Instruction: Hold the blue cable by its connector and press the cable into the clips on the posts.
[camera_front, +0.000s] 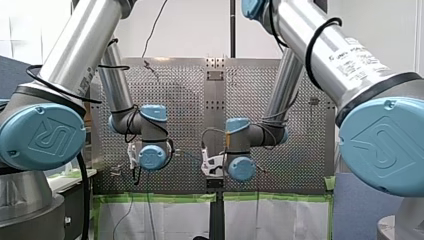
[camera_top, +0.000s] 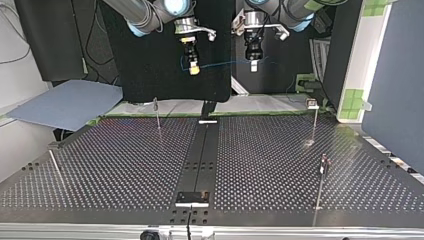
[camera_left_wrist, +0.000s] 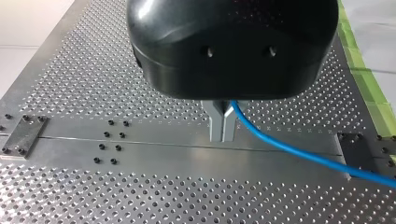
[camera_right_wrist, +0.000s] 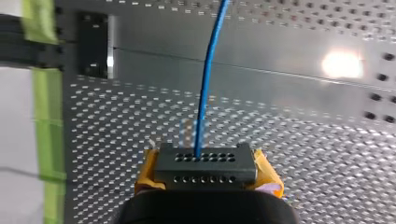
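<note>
Right gripper (camera_right_wrist: 206, 181) pinches the connector (camera_right_wrist: 205, 159); left gripper (camera_left_wrist: 223, 127) is closed on the cable (camera_left_wrist: 299, 154).
Front view: I can hardly make the cable out. Top view: it spans the two, up high and well apart from the posts (camera_top: 315, 124). I judge it needs to be taut and level before I press it into a clip (camera_top: 313, 103). Wrist views: no post shows.
</note>
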